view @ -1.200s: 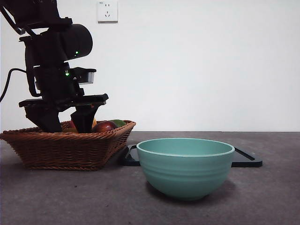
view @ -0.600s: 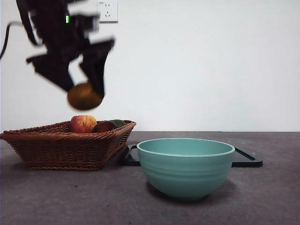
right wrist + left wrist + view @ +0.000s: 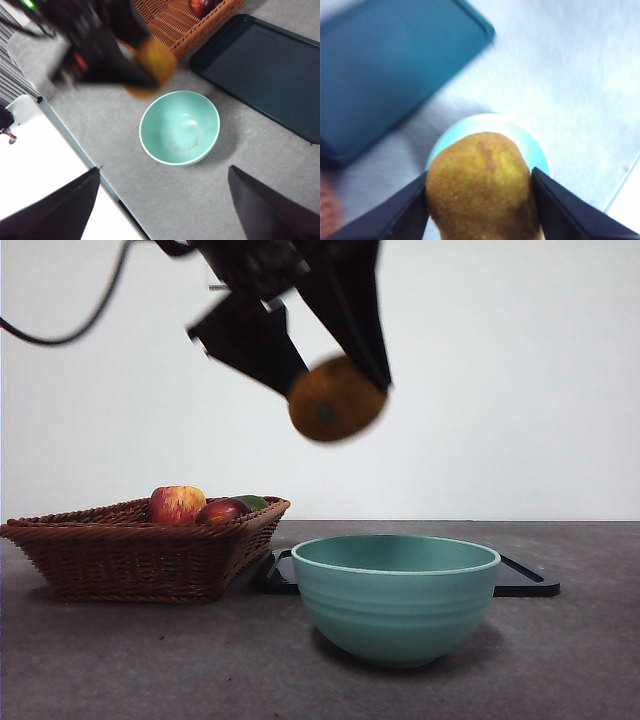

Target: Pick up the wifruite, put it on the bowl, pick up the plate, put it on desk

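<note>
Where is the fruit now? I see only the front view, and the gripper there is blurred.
Observer: The left gripper is shut on the wifruite, with the bowl directly behind it in the left wrist view.
Operator: Is the bowl empty?
Observer: Yes, the right wrist view shows its inside holding nothing.
Operator: And the right gripper?
Observer: It is open, high above the desk, holding nothing.
</note>
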Tool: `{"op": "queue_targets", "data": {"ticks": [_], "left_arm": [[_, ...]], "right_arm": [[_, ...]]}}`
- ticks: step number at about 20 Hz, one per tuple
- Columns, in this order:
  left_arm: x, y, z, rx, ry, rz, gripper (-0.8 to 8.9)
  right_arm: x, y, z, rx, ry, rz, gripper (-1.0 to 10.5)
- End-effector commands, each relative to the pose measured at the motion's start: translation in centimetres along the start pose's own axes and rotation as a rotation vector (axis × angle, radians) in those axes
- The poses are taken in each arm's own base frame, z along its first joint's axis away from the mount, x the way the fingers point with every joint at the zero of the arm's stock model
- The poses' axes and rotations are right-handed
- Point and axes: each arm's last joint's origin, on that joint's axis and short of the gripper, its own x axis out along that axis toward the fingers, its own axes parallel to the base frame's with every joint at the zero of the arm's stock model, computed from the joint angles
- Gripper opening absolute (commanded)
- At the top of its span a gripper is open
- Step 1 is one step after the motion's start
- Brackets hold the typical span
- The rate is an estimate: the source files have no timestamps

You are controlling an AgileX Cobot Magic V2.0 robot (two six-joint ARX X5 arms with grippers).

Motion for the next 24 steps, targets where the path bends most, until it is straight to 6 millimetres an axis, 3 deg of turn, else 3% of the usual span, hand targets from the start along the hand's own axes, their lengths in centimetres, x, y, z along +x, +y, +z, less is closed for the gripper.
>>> {"op": "queue_targets", "data": {"ticks": [1, 6, 11, 16, 21, 24], "left_arm": [[2.3, -0.8, 0.2, 0.021, 0.03, -0.016, 2.78], [7.3, -1.2, -0.9, 0.039, 0.121, -0.01, 2.78], [10.0, -1.1, -1.9, 0.041, 0.179, -0.006, 2.82], [10.3, -1.2, -2.1, 0.042, 0.191, -0.006, 4.16], [10.2, -1.3, -2.0, 0.035, 0.188, -0.006, 4.15], [8.9, -1.5, -1.4, 0.035, 0.148, -0.012, 4.14]], "right_arm": [[-0.3, 0.2, 0.5, -0.004, -0.018, 0.002, 4.1], [-0.3, 0.2, 0.5, -0.004, -0.018, 0.002, 4.1], [-0.3, 0.2, 0.5, -0.004, -0.017, 0.002, 4.1], [-0.3, 0.2, 0.5, -0.004, -0.017, 0.002, 4.1], [-0.3, 0.2, 0.5, -0.004, -0.017, 0.001, 4.1], [-0.3, 0.2, 0.5, -0.004, -0.017, -0.001, 4.1]]}}
